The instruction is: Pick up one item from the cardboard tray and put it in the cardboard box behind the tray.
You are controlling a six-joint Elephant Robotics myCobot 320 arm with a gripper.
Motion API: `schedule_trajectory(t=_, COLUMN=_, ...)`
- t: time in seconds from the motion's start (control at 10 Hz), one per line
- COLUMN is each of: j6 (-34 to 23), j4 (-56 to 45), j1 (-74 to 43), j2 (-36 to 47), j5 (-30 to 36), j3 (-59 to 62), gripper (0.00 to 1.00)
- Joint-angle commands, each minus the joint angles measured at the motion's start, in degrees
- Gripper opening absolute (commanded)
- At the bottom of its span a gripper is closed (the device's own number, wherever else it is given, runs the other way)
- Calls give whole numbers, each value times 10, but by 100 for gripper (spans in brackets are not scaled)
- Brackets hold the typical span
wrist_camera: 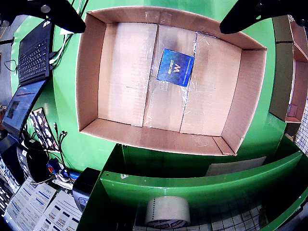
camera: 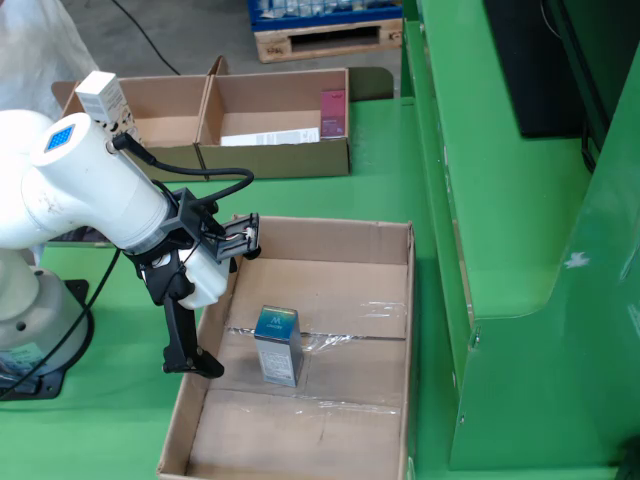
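Note:
A blue box with a "W" label (wrist_camera: 175,67) lies near the middle of the cardboard tray (wrist_camera: 91,72) in the gripper view. The still view shows the same blue box (camera: 277,345) standing upright on the floor of the tray (camera: 405,330). My gripper (camera: 222,300) hangs over the tray's left side, to the left of the blue box and above it, not touching it. It is open wide with nothing in it. Its black fingers (wrist_camera: 62,14) frame the upper corners of the gripper view. The two-compartment cardboard box (camera: 275,160) stands behind the tray.
The cardboard box holds a pink carton (camera: 333,112), white sheets and a white carton (camera: 105,100). A green machine frame (camera: 500,200) rises right of the tray. A laptop (wrist_camera: 33,53), cables and a tape roll (wrist_camera: 167,211) lie beside the tray. A pallet (camera: 320,35) stands at the back.

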Motion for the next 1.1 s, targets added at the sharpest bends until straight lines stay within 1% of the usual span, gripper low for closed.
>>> schedule_trajectory(t=0.0, j6=11, j4=7, j1=12, j2=11, j5=-4, j3=19, gripper=100)
schedule_trajectory(t=0.3, j6=52, j4=-20, j1=53, j2=-58, j5=-21, j3=109, gripper=100)
schedule_trajectory(t=0.5, j6=67, j4=-62, j1=67, j2=-122, j5=-23, j3=202, gripper=100)
schedule_trajectory(t=0.6, j6=70, j4=-86, j1=71, j2=-156, j5=-23, j3=251, gripper=100)
schedule_trajectory(t=0.7, j6=70, j4=-86, j1=71, j2=-156, j5=-23, j3=251, gripper=100)
schedule_trajectory(t=0.8, j6=76, j4=-114, j1=73, j2=-189, j5=-25, j3=307, gripper=100)
schedule_trajectory(t=1.0, j6=77, j4=-125, j1=70, j2=-223, j5=-22, j3=346, gripper=100)
